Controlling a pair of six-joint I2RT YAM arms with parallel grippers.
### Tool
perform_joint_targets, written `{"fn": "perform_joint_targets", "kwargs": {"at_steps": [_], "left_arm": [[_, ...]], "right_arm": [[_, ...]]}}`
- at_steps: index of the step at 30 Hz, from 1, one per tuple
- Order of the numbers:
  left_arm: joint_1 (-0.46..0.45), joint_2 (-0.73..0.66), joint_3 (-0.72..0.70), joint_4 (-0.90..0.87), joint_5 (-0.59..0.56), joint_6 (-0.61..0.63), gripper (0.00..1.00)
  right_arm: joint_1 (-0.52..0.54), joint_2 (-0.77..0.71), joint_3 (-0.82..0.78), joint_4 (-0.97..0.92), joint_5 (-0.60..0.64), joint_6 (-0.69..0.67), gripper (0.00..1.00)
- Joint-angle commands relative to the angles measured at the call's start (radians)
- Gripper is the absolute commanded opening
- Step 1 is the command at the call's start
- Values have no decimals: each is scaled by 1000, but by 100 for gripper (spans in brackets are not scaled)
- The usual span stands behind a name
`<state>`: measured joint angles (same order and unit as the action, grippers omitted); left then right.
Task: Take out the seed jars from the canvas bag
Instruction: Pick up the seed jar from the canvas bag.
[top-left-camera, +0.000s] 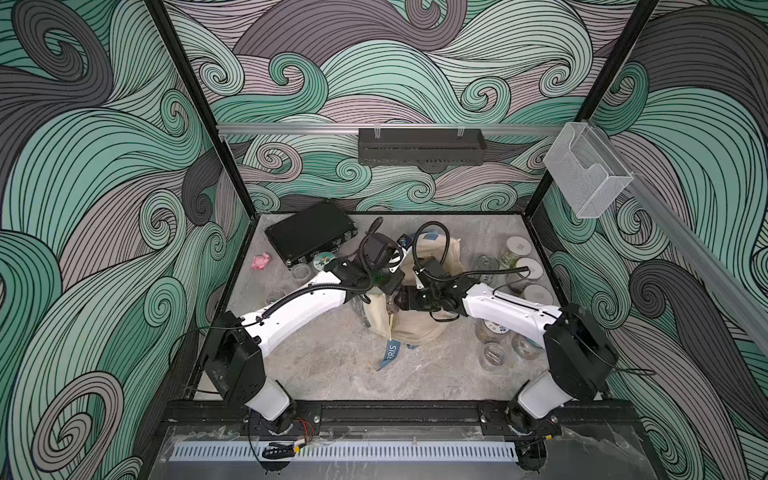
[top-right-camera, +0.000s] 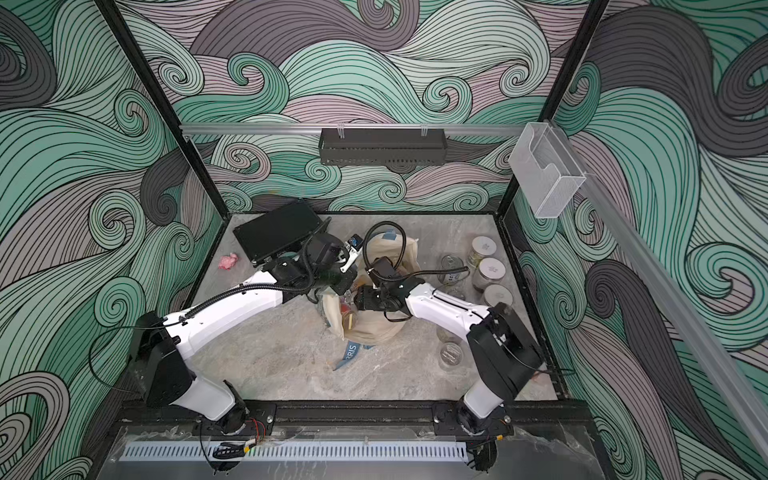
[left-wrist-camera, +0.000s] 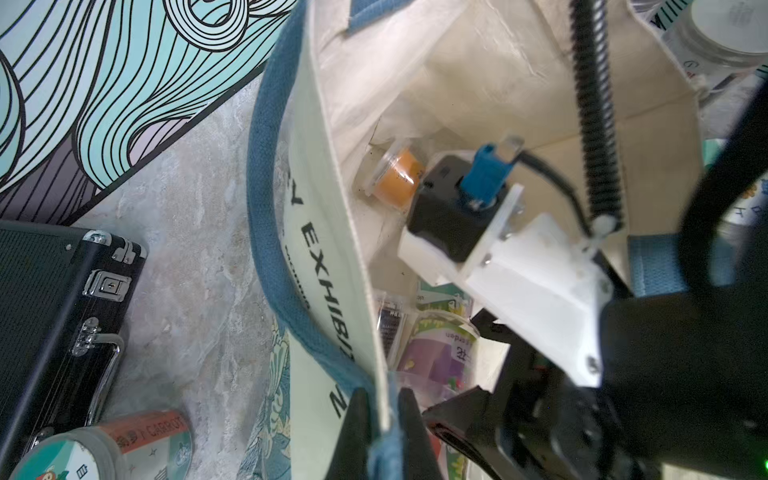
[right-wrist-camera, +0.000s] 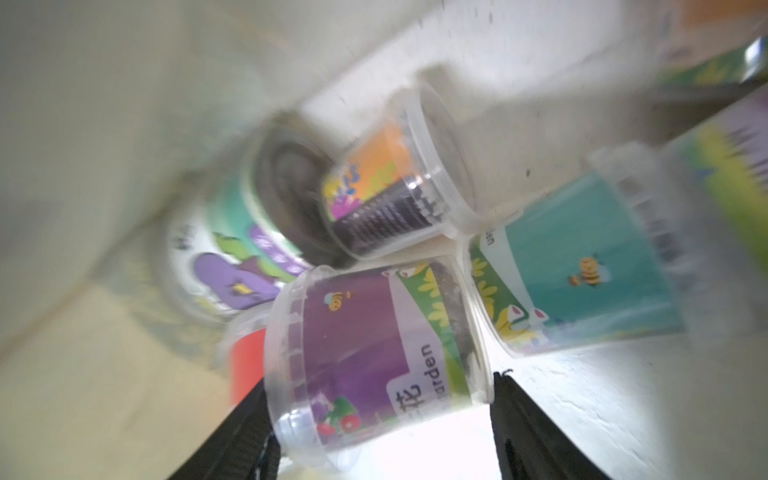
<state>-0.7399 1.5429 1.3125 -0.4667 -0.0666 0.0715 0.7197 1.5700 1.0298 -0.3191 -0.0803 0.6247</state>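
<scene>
Purple-labelled seed jar (right-wrist-camera: 365, 353) lies on its side inside the canvas bag (left-wrist-camera: 332, 232), bracketed by the right gripper (right-wrist-camera: 378, 382) (jaws seem to touch both ends; blurred, so I cannot tell if the grip is firm). Left gripper (left-wrist-camera: 384, 395) is pinched shut on the bag rim. Step: extraction. Next: confirm the clamp, then lift clear of the neighbouring jars (right-wrist-camera: 582, 270)

A cream canvas bag (top-left-camera: 419, 328) is seen on a grey table (top-left-camera: 332, 374), met by two white-and-black arms (top-left-camera: 303, 307). To its right, small clear round jars (top-left-camera: 528, 268) are gathered. A flat black hard case (top-left-camera: 311, 235) is laid behind, a pink lump (top-left-camera: 262, 261) nearby.
</scene>
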Motion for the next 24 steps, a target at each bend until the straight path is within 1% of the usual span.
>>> {"fn": "perform_joint_targets", "kwargs": {"at_steps": [1, 6, 9, 14, 18, 21, 22, 24], "left_arm": [[27, -1, 38, -3, 18, -37, 0], [65, 21, 60, -18, 45, -75, 0], [111, 41, 81, -30, 78, -114, 0], [211, 85, 109, -37, 178, -184, 0], [299, 129, 133, -49, 221, -238, 0], [385, 175, 158, -53, 336, -257, 0], [414, 192, 172, -59, 363, -280, 2], [470, 226, 201, -85, 407, -313, 9]], "right_arm": [[2, -68, -17, -8, 34, 6, 71], [-12, -136, -22, -16, 23, 23, 71], [-29, -179, -22, -15, -8, 40, 71], [-57, -258, -15, -18, -91, 77, 70], [-85, -327, -16, -20, -168, 115, 70], [-108, -367, -18, -18, -229, 142, 70], [-116, -378, -18, -17, -250, 153, 70], [-129, -390, -21, -10, -293, 173, 70]]}}
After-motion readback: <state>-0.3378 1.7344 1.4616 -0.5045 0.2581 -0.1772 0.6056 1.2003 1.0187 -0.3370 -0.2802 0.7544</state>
